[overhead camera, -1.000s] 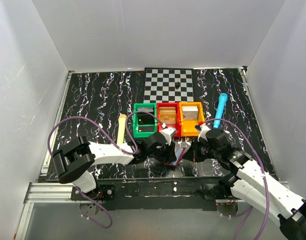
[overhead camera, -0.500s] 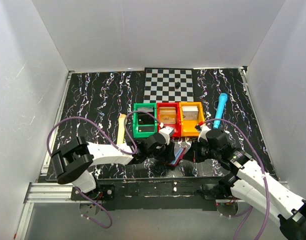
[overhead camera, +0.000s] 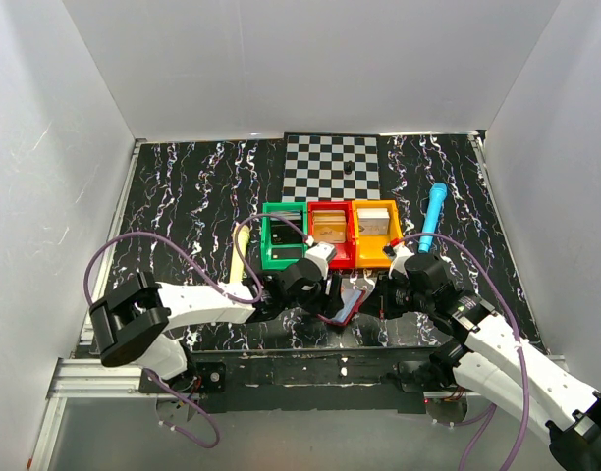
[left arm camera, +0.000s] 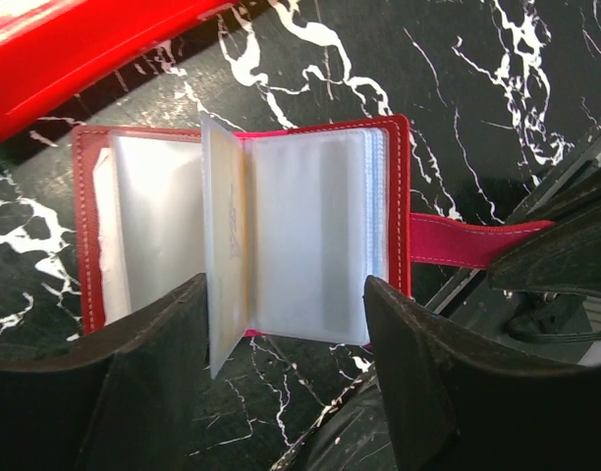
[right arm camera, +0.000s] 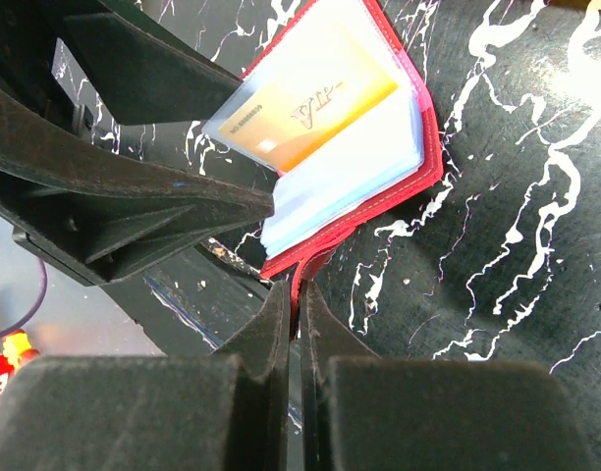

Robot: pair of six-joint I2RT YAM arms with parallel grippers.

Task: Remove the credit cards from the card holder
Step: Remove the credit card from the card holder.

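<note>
The card holder (left arm camera: 251, 226) lies open on the black marble table, red-bordered, with pale clear sleeves; one sleeve (left arm camera: 225, 235) stands upright in the middle. An orange credit card (right arm camera: 315, 106) shows inside a sleeve in the right wrist view. My left gripper (left arm camera: 286, 294) is open just in front of the holder, one finger on each side, the upright sleeve between them. My right gripper (right arm camera: 299, 294) is shut on the holder's red strap (right arm camera: 310, 267). From above, the card holder (overhead camera: 352, 300) sits between the left gripper (overhead camera: 330, 290) and the right gripper (overhead camera: 385, 294).
Green bin (overhead camera: 271, 257), red bin (overhead camera: 329, 241) and orange bin (overhead camera: 357, 257) stand in a row just behind the holder, with cards in the red and orange ones. A blue cylinder (overhead camera: 434, 216) lies right, a cream stick (overhead camera: 240, 257) left, a chessboard (overhead camera: 332, 165) behind.
My left gripper's jaws have spread wider apart over the holder, and its arm has shifted slightly. The right gripper has stayed shut on the strap.
</note>
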